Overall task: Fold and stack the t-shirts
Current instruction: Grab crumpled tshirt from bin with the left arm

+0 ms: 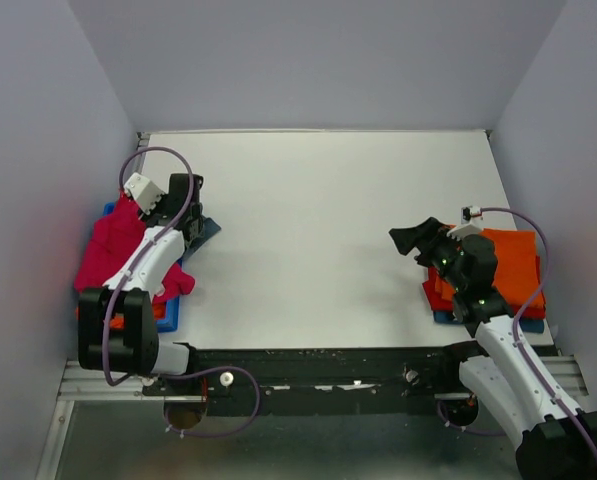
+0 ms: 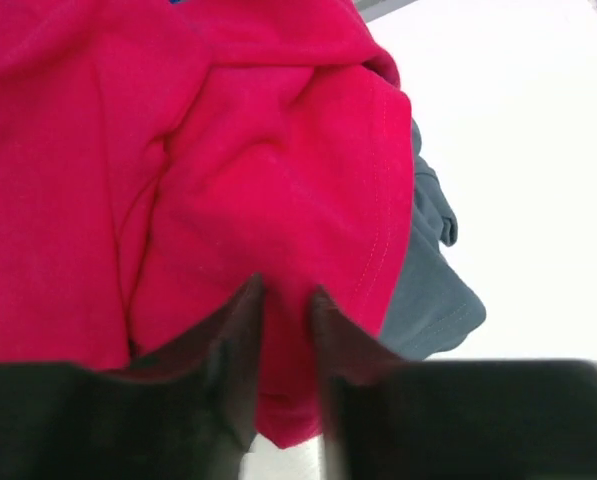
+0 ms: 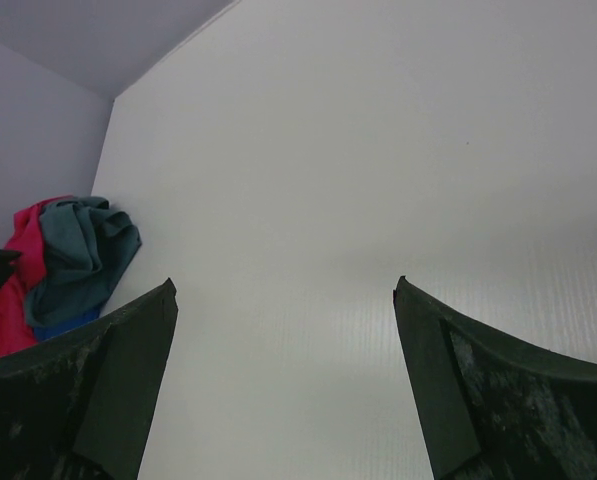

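Observation:
A crumpled crimson t-shirt (image 1: 113, 245) tops a pile at the table's left edge, with a dark teal t-shirt (image 1: 206, 229) beside it and blue (image 1: 168, 315) and orange cloth under it. My left gripper (image 1: 188, 205) is over this pile. In the left wrist view my left gripper (image 2: 286, 295) has its jaws nearly closed on a fold of the crimson shirt (image 2: 178, 150), and the teal shirt (image 2: 433, 290) lies under its edge. At the right, a folded stack has an orange shirt (image 1: 513, 265) on top. My right gripper (image 1: 410, 238) is open and empty (image 3: 283, 285) just left of the stack.
Red (image 1: 434, 296) and blue (image 1: 444, 317) folded shirts lie under the orange one. Grey walls enclose the white table (image 1: 318, 220) on three sides. The left pile shows far off in the right wrist view (image 3: 73, 255).

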`<state>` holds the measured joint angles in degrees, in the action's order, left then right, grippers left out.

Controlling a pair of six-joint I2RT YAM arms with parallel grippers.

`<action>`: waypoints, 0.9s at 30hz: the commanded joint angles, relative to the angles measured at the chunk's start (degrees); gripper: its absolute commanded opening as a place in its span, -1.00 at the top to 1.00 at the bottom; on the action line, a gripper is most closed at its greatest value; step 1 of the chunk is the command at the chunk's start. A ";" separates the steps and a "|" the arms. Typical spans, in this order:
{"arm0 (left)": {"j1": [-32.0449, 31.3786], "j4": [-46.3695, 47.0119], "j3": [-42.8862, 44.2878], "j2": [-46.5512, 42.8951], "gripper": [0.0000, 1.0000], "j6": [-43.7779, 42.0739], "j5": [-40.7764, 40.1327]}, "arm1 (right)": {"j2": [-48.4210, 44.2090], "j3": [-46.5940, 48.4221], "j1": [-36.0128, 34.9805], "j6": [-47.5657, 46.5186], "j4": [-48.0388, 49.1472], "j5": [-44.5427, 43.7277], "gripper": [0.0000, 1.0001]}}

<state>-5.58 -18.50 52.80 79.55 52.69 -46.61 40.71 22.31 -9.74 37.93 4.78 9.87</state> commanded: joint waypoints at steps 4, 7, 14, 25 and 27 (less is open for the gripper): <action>0.49 1.80 -1.03 -5.71 0.85 -1.61 1.17 | -0.37 -0.60 -0.02 0.21 0.41 -1.43 -0.93; 0.49 1.80 -0.76 -9.57 1.00 -3.82 1.26 | -0.10 -0.95 -0.02 0.47 0.76 -2.04 -0.93; 0.31 2.94 0.11 -18.98 1.00 -5.04 3.62 | 0.86 -1.04 -0.02 0.74 1.55 -1.26 -0.93; -0.83 3.73 3.64 -18.74 -0.48 -7.95 10.31 | 1.22 -0.86 -0.02 0.65 1.38 -0.82 -0.95; -0.83 3.83 2.14 -16.63 -0.64 -7.25 9.35 | 0.95 -1.03 -0.02 0.56 1.29 -1.08 -0.95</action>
<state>-6.28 -14.50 57.45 59.18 45.54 -38.26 41.80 21.98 -9.74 38.15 5.13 9.50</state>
